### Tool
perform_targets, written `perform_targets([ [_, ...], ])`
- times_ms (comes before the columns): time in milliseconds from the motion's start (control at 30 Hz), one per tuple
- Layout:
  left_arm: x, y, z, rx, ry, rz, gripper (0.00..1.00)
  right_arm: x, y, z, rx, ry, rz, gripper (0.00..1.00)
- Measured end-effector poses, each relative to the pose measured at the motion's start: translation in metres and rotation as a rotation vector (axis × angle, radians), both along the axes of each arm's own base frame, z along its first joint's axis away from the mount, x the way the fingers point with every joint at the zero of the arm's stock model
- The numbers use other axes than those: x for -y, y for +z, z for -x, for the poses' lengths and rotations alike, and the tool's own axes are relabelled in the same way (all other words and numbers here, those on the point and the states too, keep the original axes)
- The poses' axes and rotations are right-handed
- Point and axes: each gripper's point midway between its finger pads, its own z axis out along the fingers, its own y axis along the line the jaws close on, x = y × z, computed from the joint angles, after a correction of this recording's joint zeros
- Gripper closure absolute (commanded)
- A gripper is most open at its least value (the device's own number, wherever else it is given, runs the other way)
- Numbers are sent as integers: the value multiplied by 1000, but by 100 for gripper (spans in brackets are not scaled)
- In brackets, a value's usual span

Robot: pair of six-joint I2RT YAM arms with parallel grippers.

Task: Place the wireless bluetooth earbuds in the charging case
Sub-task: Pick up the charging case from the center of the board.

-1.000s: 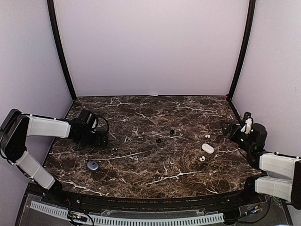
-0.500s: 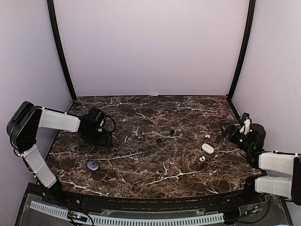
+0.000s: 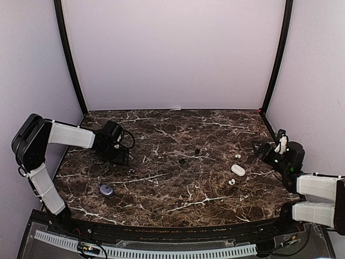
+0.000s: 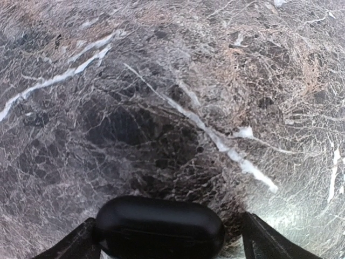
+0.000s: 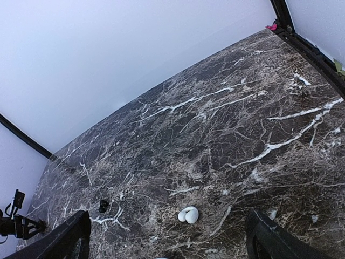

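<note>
Two white earbuds (image 3: 237,156) lie loose on the right of the bench (image 3: 161,202), one just to the far side of the white case (image 3: 237,170) and one just to its near side, neither touching it. A black earbud (image 3: 197,151) sits mid-bench, with a dark speck (image 3: 181,160) just near-left of it that is too small to name. Expect the buds to be light, hard and slick, so a hard pinch will likely squirt one sideways. Take each across its fat body, low to the bench, and close gently. The one white bud your right wrist view catches shows two lobes side by side, its long axis roughly left to right there; you cannot tell which way its tip points. The white case's oval runs far-left to near-right. Your right claw (image 5: 170,243) is spread wide with nothing in it, near the white set. Your left claw (image 4: 170,236) is low at the far left, with the black case (image 4: 159,224) crosswise between its fingers. Whether it is clamped or only bracketed, you cannot tell. A bluish oval case (image 3: 106,189) lies near-left.
</note>
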Motion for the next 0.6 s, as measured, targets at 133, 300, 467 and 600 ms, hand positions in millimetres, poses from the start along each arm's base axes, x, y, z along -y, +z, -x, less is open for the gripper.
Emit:
perform_targets([
  [133,-2,1,-2,6,2,-13,27,-1,0,0,0,3,-1,1],
  [300,-4,1,-2,7,7,-28,34,-1,0,0,-1,7,-2,1],
  [467,-5,1,-2,8,7,-33,37,-5,0,1,-1,26,-6,1],
  [600,3,7,-1,16,-31,-5,39,-16,3,1,7,77,-3,1],
])
